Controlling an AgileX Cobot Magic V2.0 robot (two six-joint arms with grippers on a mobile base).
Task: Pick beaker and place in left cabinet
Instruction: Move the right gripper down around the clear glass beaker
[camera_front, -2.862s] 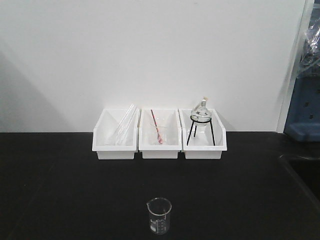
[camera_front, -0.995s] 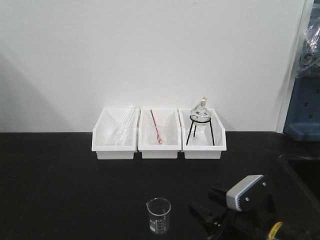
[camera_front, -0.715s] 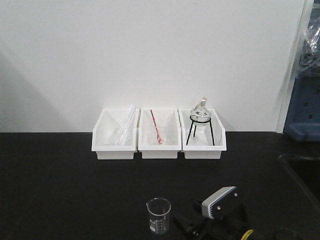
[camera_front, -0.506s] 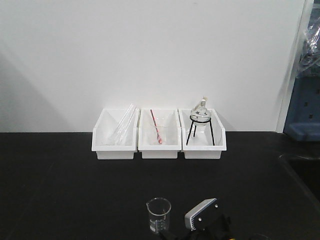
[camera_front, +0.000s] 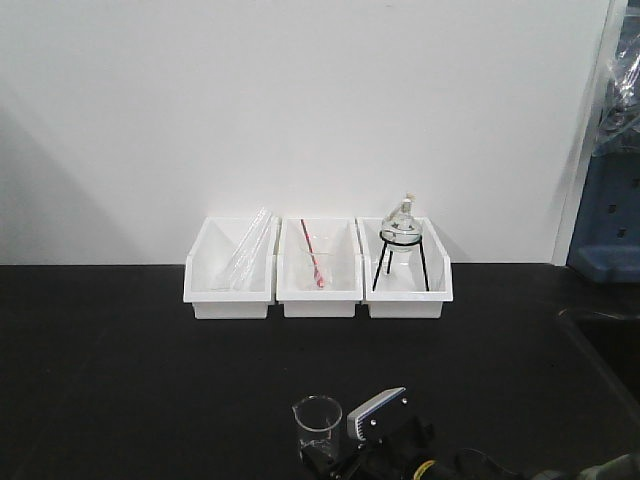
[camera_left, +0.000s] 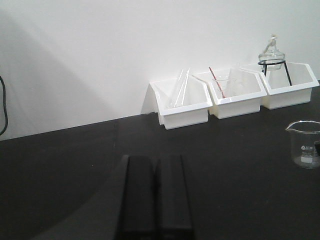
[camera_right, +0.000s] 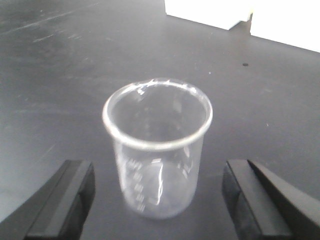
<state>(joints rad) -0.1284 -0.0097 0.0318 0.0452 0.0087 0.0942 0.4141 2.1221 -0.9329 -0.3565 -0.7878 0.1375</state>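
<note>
The black benchtop (camera_front: 120, 380) carries three white bins (camera_front: 319, 268) at twelve o'clock. The right gripper (camera_right: 156, 170) is spread wide, its fingers at three and six o'clock of the upright beaker (camera_front: 317, 418) and clear of the glass. The left gripper (camera_left: 155, 161) hangs pinched together, holding nothing.

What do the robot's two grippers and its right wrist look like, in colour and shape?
The left gripper has two flat, black, rectangular fingers. The right gripper has black, wedge-shaped fingers. On the right wrist sits a light grey box with rounded corners, and behind it a small yellow mark shows on the black body.
</note>
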